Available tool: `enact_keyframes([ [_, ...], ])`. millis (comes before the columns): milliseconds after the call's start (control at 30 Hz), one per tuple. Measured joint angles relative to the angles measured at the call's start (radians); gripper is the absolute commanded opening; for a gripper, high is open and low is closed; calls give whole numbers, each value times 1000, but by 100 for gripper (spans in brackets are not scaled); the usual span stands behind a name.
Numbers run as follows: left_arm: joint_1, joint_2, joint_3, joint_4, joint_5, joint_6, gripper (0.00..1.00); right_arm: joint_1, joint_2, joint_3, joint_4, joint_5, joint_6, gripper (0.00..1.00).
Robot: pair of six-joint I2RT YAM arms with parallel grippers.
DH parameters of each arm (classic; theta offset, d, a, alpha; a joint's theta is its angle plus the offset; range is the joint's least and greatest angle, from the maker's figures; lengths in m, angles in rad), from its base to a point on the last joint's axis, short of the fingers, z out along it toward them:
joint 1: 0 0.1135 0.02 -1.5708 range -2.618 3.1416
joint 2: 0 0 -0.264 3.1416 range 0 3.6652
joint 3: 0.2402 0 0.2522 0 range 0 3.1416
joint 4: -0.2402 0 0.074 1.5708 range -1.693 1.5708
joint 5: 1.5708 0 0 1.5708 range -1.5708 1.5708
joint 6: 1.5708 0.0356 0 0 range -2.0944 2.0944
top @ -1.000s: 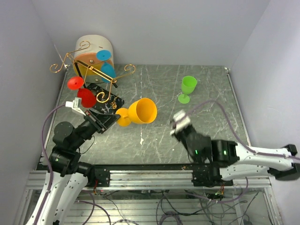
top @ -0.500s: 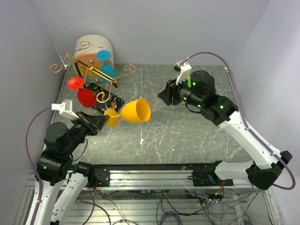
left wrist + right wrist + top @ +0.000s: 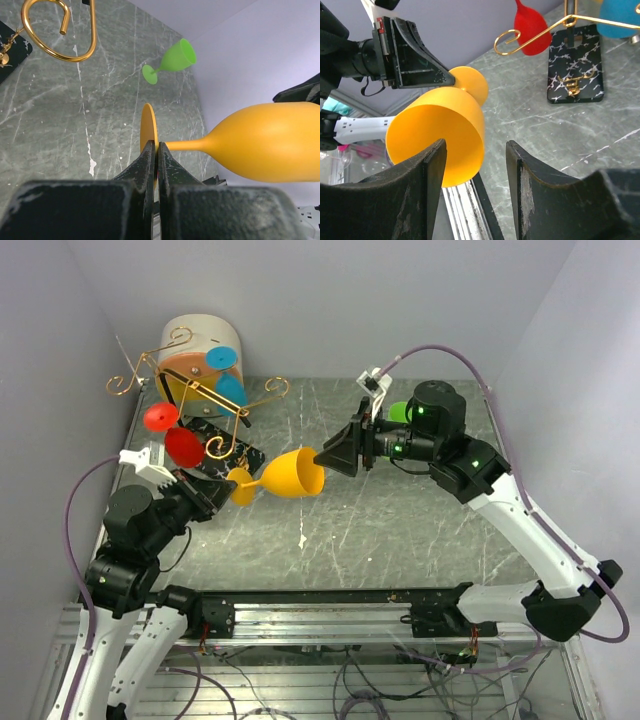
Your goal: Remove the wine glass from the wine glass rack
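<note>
An orange wine glass (image 3: 290, 475) lies sideways in the air in front of the wine glass rack (image 3: 195, 385), a gold wire stand on a black speckled base (image 3: 228, 457). My left gripper (image 3: 222, 490) is shut on the glass's foot disc (image 3: 148, 135), with the stem and bowl (image 3: 270, 142) pointing right. My right gripper (image 3: 325, 455) is open at the bowl's mouth (image 3: 440, 135). Its left finger (image 3: 427, 170) is in front of the opening and the rim wall sits between the fingers. I cannot tell whether they touch.
A red glass (image 3: 183, 447) and a blue glass (image 3: 230, 390) hang on the rack. A cream drum (image 3: 200, 340) stands behind it. A green glass (image 3: 172, 60) stands upright at the back, partly hidden behind my right arm in the top view.
My right arm has swung up from the near edge and moved left to the orange glass's mouth, and its jaws have opened. My left gripper has kept the glass at about the same height.
</note>
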Motion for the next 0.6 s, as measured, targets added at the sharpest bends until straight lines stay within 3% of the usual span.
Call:
enact_keyframes([
  [300,0,5,6,17,16,0,7,6,47,-3,21,-62,10,45],
  [333,0,6,6,20,17,0,7,8,53,-3,23,-65,10,42],
  [433,0,10,6,30,22,0,7,26,80,-1,22,-74,5,0],
  [467,0,13,6,32,24,0,8,33,92,3,20,-79,5,0],
  [600,1,24,16,28,22,8,36,33,123,15,6,-13,-2,0],
])
